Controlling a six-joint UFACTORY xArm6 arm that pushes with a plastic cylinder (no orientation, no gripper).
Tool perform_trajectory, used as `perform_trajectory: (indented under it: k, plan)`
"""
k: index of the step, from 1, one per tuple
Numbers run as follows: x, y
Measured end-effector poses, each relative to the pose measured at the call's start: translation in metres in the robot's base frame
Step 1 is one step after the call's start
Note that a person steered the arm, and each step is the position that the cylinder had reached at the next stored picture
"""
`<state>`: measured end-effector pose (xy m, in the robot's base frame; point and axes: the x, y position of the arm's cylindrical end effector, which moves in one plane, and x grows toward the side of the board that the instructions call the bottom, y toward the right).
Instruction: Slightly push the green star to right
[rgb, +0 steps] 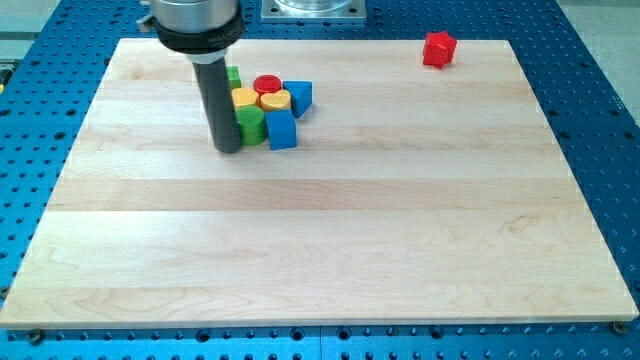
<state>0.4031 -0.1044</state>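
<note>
My tip (228, 148) rests on the wooden board (320, 240) at the left side of a tight cluster of blocks near the view's top left. It touches or nearly touches a green block (251, 124), whose star shape I cannot confirm. Another green block (233, 76) peeks out behind the rod. The cluster also holds a yellow block (245, 97), a yellow cylinder (274, 100), a red cylinder (267, 84), a blue block (281, 129) in front and a blue block (299, 95) at the right.
A lone red block (438, 48) sits near the board's top edge at the view's right. The board lies on a blue perforated table (600, 120). The arm's dark body (195, 20) hangs over the top left.
</note>
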Motion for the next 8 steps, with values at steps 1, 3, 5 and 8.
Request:
perform_trajectory:
  k: [1,3,5,8]
  plan:
    - [0.0,0.004]
    - [0.043,0.034]
    - [0.028,0.063]
    - [0.015,0.064]
